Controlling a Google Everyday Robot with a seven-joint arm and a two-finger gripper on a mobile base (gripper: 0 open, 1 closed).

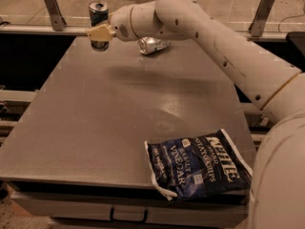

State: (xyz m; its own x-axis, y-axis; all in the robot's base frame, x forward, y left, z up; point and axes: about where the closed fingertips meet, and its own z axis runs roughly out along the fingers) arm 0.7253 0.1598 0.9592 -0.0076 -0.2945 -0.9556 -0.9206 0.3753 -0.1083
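Observation:
My gripper [98, 33] is at the table's far left corner, with its beige fingers [102, 32] closed around the lower half of a dark drink can [98, 12]. The can stands upright, its open top showing above the fingers and its base just below them. To the right, a silver can [152, 45] lies on its side on the grey table [119, 113], partly behind my arm [205, 37]. The arm reaches in from the right across the back of the table.
A dark blue bag of Kettle salt and vinegar chips [198, 166] lies flat at the table's near right corner, overhanging the front edge. A metal rail with upright posts [50, 6] runs behind the table. Dark gaps border the table's left and right sides.

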